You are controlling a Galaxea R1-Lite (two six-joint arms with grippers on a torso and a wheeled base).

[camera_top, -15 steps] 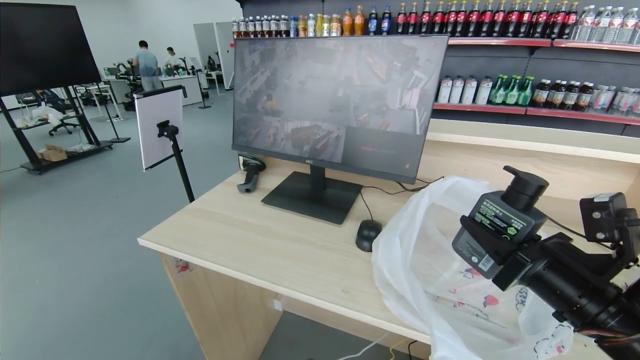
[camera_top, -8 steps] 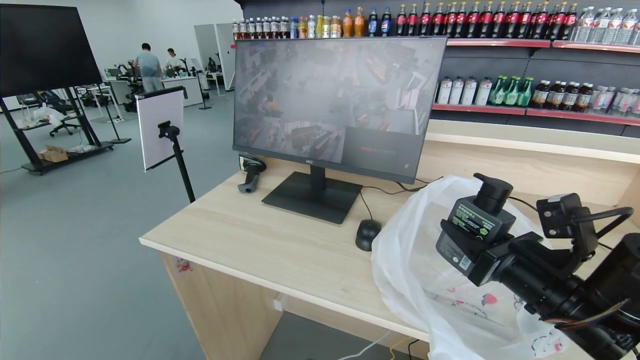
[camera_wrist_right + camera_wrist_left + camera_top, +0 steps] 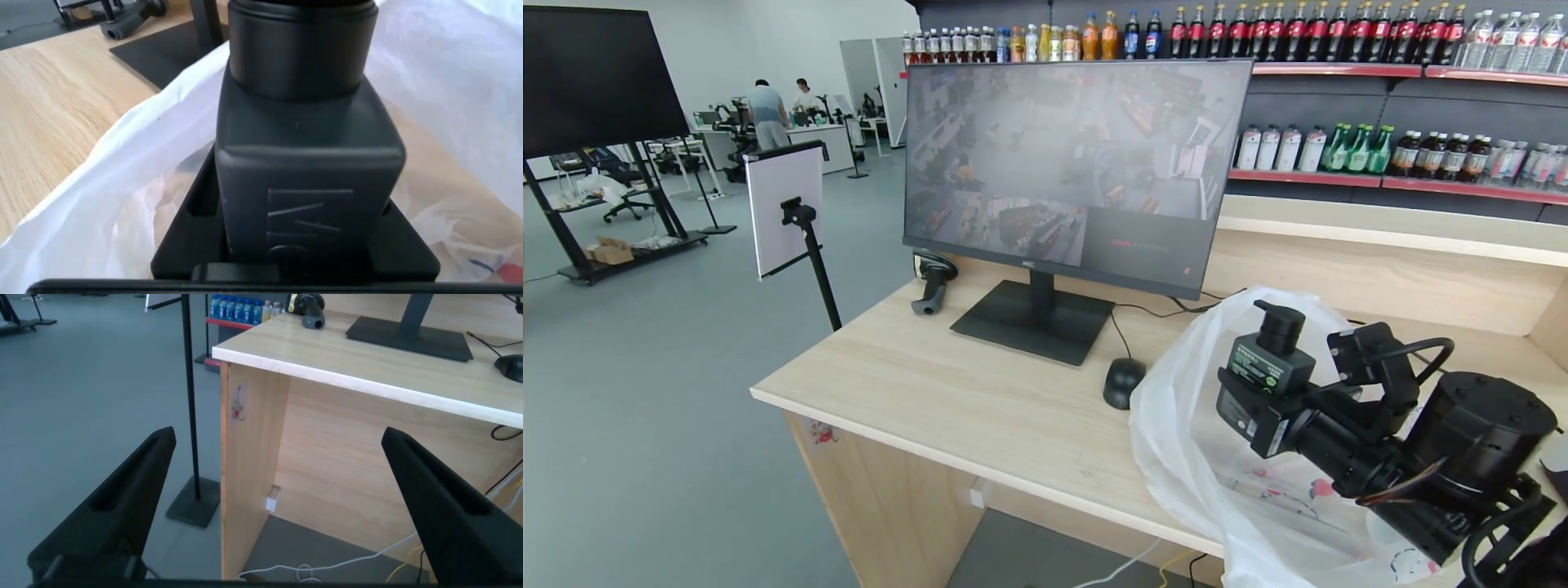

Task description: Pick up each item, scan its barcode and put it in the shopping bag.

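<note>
Right end effector (image 3: pixel 1282 425) is pinching black bottle (image 3: pixel 1270 359) over bag (image 3: pixel 1192 457) on counter (image 3: pixel 947 392). Left end effector (image 3: pixel 278 457) is hanging spread wide. Best lowering bottle through bag mouth before releasing, avoiding snagging plastic.

A light wooden desk (image 3: pixel 947 392) takes up the middle of the frame. At its centre stands a wide monitor (image 3: pixel 1070 163) on a flat black base (image 3: pixel 1031 321), with a black mouse (image 3: pixel 1125 382) just to the lower right of that base. Across the upper right run red-edged shelves (image 3: pixel 1339 69) packed with drink bottles (image 3: pixel 1356 147). At left a white board (image 3: pixel 784 204) sits on a black pole. A big dark screen (image 3: pixel 596 77) fills the upper left corner.
</note>
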